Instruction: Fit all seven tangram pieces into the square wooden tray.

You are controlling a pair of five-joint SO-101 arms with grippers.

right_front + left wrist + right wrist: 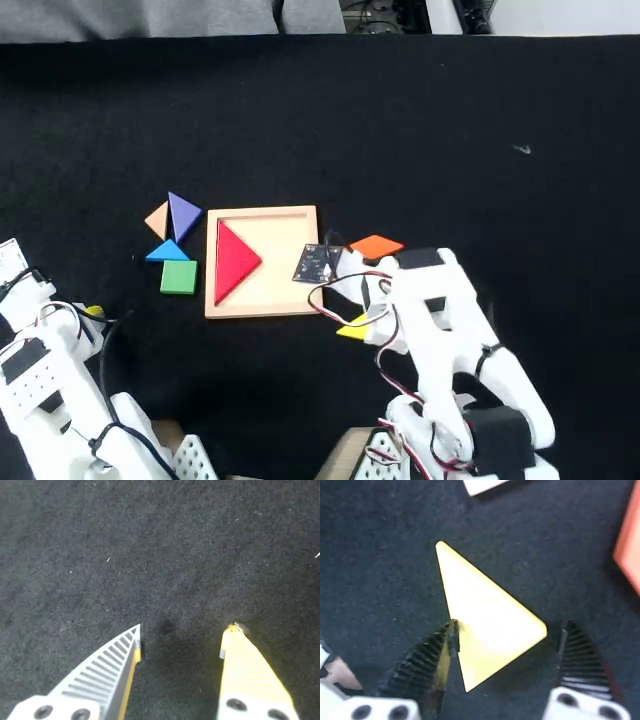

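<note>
Two white arms stand closest, at the near edge of the black worktop, one at each side. The right arm leans in towards the tray's right side; the left arm sits well away from the pieces, at the near left corner.

One square wooden tray lies in the middle of the worktop. I count seven pieces: five triangles, one square and one slanted four-sided piece. Only one is in the tray, the big red triangle, which lies against the left wall with its point towards the centre.

Six pieces lie outside. Two are to the right of the tray: the yellow triangle, flat on the cloth near the tray's near right corner, and the orange four-sided piece just beyond it. Four are bunched to the left of the tray: the purple triangle and the tan triangle side by side and touching, the green square nearer to me, and the small blue triangle between those two and the square.

The right hand is spread wide across the yellow triangle, one finger over its edge and the other just beside it, gripping nothing. The left hand is also spread wide, over bare cloth.
</note>
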